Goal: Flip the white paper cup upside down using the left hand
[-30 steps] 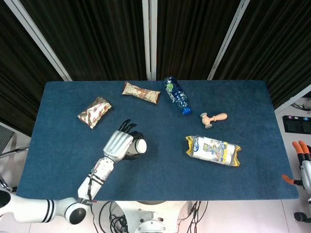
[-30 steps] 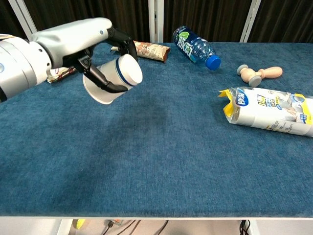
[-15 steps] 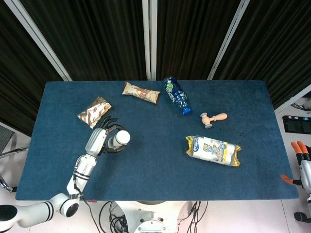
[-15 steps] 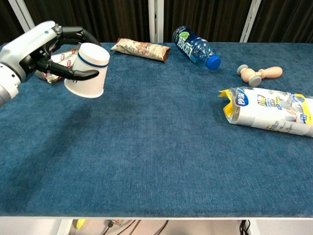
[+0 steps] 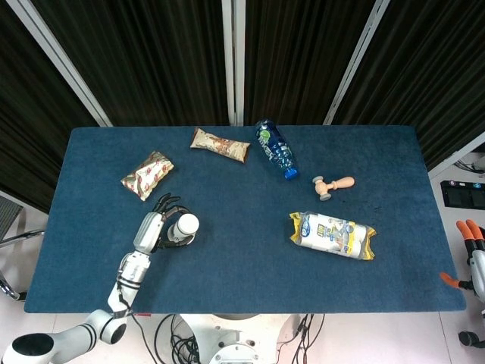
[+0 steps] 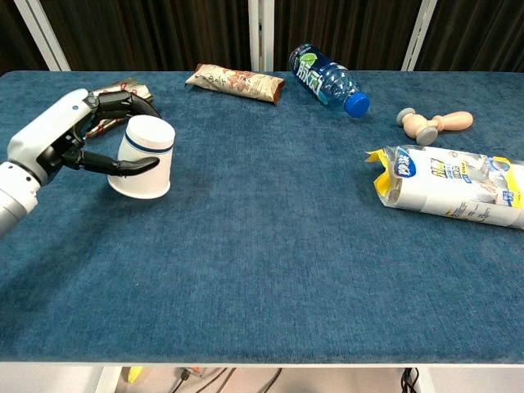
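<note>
The white paper cup (image 6: 141,157) with a blue band is mouth down at the left of the blue table (image 6: 270,270), its rim some way above the cloth. My left hand (image 6: 70,139) grips it from the left, dark fingers wrapped round its wall. From above, the cup (image 5: 186,225) shows its flat base, with the left hand (image 5: 151,230) beside it. My right hand appears only in the view from above.
A snack packet (image 5: 147,174) lies just behind the left hand. A brown bar wrapper (image 5: 219,144) and a blue bottle (image 5: 275,148) lie at the back. A wooden tool (image 5: 332,185) and a yellow-white packet (image 5: 332,234) lie to the right. My orange-tipped right hand is off the table's right edge.
The left hand carried the cup left and down, turning it from tilted on its side to mouth down above the table.
</note>
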Robot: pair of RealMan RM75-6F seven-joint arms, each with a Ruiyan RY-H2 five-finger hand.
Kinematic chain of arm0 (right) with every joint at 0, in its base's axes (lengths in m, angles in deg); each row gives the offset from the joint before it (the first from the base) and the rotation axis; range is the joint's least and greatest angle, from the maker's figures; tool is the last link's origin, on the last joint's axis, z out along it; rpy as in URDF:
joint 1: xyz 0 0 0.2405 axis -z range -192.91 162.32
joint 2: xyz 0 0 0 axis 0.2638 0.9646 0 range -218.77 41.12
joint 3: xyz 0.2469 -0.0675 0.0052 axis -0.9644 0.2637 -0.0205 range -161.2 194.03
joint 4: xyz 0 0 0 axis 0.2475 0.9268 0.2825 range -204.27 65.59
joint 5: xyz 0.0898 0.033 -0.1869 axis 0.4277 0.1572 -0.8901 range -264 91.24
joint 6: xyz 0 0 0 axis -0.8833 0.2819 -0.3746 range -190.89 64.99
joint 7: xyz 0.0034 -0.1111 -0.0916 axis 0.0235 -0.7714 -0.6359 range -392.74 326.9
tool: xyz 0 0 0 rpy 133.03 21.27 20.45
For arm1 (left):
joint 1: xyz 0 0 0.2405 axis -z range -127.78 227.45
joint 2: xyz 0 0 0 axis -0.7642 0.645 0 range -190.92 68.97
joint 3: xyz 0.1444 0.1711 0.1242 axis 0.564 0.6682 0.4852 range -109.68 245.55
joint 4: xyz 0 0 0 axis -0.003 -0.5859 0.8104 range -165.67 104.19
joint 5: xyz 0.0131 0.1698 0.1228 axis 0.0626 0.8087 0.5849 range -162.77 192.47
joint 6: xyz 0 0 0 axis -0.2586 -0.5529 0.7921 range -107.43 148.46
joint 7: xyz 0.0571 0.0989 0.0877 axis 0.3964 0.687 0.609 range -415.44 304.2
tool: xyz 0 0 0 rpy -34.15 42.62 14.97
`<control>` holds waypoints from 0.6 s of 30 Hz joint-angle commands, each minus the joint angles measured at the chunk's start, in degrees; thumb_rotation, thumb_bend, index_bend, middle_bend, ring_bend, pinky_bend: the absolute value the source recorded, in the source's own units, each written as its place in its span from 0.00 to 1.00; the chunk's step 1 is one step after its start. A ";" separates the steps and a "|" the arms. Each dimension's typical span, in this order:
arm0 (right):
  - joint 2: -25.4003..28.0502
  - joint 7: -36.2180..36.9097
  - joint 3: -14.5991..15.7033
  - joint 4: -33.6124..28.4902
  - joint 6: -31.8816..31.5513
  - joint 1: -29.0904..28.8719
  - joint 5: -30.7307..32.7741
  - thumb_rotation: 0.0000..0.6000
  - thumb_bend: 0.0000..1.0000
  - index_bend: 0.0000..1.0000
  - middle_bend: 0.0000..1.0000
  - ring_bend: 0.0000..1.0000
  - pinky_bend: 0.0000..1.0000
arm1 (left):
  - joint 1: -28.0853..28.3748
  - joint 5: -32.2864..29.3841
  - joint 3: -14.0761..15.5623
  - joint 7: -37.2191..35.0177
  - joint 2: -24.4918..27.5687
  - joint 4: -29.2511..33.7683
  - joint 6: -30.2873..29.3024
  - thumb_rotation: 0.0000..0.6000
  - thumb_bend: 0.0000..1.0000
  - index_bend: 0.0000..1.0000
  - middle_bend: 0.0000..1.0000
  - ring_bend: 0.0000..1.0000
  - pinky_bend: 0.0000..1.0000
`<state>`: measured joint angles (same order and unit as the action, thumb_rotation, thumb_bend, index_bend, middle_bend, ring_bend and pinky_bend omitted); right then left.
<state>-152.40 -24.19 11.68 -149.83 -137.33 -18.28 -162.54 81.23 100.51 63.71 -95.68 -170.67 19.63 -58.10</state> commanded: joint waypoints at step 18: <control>0.03 -0.35 0.13 0.24 0.49 -0.08 0.35 1.00 0.03 0.00 0.00 0.00 0.00 | -1.64 3.02 1.77 -5.65 -0.43 -3.45 0.21 1.00 0.25 0.20 0.29 0.06 0.00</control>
<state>-152.37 -24.54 11.82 -149.59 -136.83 -18.36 -162.19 79.71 103.41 65.36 -101.13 -171.19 16.21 -57.92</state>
